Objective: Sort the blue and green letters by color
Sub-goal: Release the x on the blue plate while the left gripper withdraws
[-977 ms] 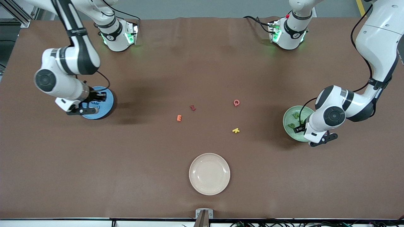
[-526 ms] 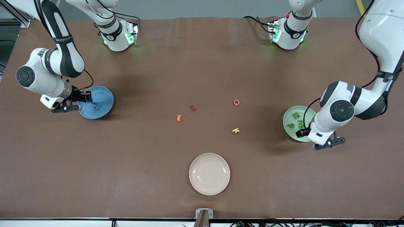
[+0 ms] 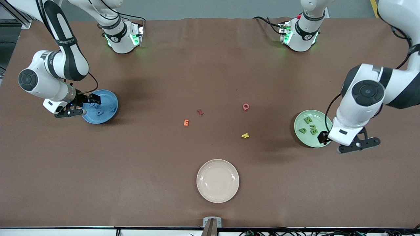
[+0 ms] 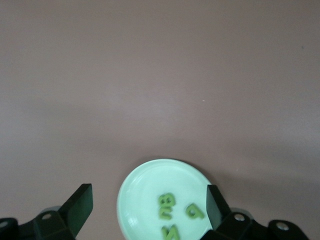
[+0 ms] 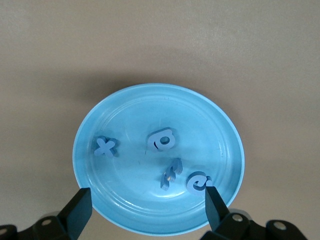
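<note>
My right gripper (image 3: 95, 100) hangs over the plate (image 3: 110, 114) at the right arm's end, which holds four letters (image 5: 161, 140). My left gripper (image 3: 323, 137) hangs over the rim of the plate (image 3: 300, 123) at the left arm's end, holding letters (image 3: 310, 126) too. Between the plates lie E (image 3: 186, 123), I (image 3: 200, 112), Q (image 3: 245, 106) and K (image 3: 245, 135). A third plate (image 3: 218, 180) lies nearest the camera.

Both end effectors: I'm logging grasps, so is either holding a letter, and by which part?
Neither holds anything. The left end effector and right end effector are both open and empty.
</note>
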Robot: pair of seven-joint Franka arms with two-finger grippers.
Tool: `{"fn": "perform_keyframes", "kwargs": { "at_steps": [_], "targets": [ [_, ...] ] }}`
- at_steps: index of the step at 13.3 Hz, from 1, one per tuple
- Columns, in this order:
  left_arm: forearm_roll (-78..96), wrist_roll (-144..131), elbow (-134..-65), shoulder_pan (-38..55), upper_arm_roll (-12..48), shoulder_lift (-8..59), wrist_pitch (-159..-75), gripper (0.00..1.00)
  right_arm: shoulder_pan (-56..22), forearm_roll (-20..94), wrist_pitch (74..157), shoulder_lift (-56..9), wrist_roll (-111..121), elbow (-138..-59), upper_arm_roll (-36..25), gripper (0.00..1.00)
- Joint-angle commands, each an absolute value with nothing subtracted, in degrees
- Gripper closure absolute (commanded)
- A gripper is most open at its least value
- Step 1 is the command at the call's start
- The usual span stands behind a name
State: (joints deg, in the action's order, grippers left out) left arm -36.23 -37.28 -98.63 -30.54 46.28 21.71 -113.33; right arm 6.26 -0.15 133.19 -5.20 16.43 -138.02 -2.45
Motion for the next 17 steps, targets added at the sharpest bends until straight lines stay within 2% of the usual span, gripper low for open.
{"fn": "perform_keyframes", "kwargs": {
  "at_steps": [1,3,5,7,8,9,12,13,15,17],
  "targets": [
    [-31.74,-33.32,-89.43,-30.59,49.56,20.48,-101.91,0.00,6.59,-0.44,133.33,-4.31,16.87,-138.16,-1.76,0.00],
    [-30.50,-30.87,-84.48,-30.59,52.11,20.57,-96.52,0.00,6.85,-0.44,133.68,-4.39,16.96,-138.51,-1.76,0.00],
    [-27.09,-24.82,-82.10,-31.11,53.08,20.04,-95.19,0.00,6.94,-0.44,133.51,-4.22,16.96,-138.69,-1.76,0.00],
    [-24.09,-17.79,-81.30,-31.55,52.13,16.98,-95.10,0.00,7.12,-0.44,133.77,-4.22,16.96,-139.83,-1.76,0.00],
    [-22.95,-16.01,-81.39,-30.25,49.68,15.14,-95.10,0.00,7.12,-0.44,133.77,-4.13,16.96,-140.18,-1.84,0.00],
    [-19.63,-14.08,-81.56,-26.75,44.26,12.94,-95.01,0.00,7.21,-0.44,133.86,-4.13,16.96,-140.19,-1.85,0.00],
    [-5.84,-7.66,-83.57,-10.69,20.47,5.73,-93.78,0.00,6.59,-0.44,132.55,-3.61,16.09,-139.31,-1.67,0.00],
    [-3.28,-6.95,-84.54,-7.24,15.17,4.41,-93.08,0.00,6.50,-0.35,130.89,-3.17,14.95,-137.91,-1.50,0.00],
    [-1.06,-6.33,-84.90,-5.37,12.57,3.17,-89.84,0.00,5.37,-0.35,126.24,-2.81,10.13,-133.01,-0.88,0.00],
    [-0.18,-6.24,-85.43,-4.05,10.13,1.85,-87.55,0.00,3.52,-0.44,116.33,-2.99,5.56,-125.03,-0.88,0.00]
  ]
}}
